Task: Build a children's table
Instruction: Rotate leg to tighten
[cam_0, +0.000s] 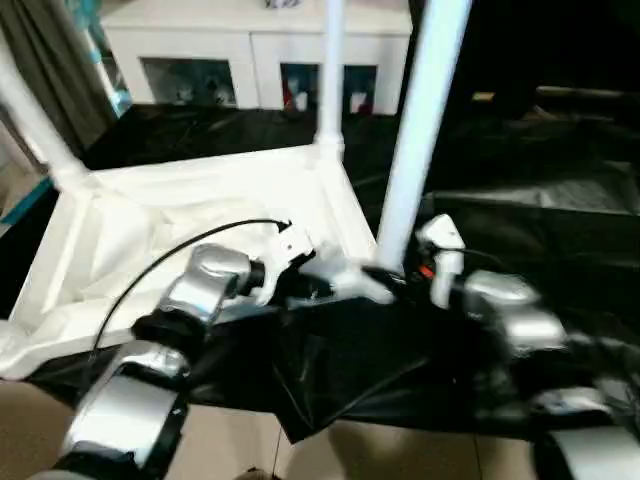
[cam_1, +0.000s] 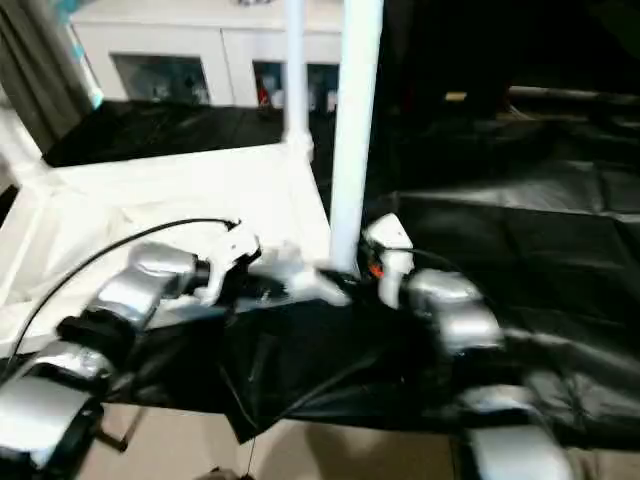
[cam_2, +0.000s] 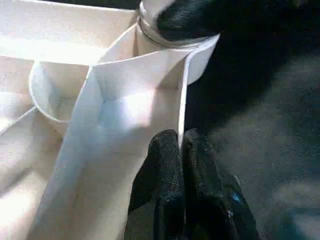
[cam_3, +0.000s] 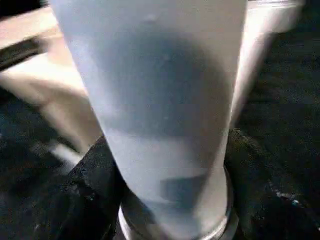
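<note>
The white table top (cam_0: 180, 220) lies underside up on a black sheet. One leg (cam_0: 331, 70) stands in the far right corner socket and another (cam_0: 30, 120) rises at the far left. My right gripper (cam_3: 170, 190) is shut on a third leg (cam_0: 420, 130), with a black finger on each side of it. The leg stands upright at the near right corner socket (cam_2: 170, 45). My left gripper (cam_2: 181, 142) is shut on the table top's thin side rim (cam_2: 182, 100), just beside that socket.
A white glass-door cabinet (cam_0: 250, 50) stands along the back. The black sheet (cam_0: 520, 220) covers the floor to the right, and bare tan floor (cam_0: 260, 450) shows in front. A grey curtain (cam_0: 50, 70) hangs at the far left. A black cable (cam_0: 150, 260) loops over my left forearm.
</note>
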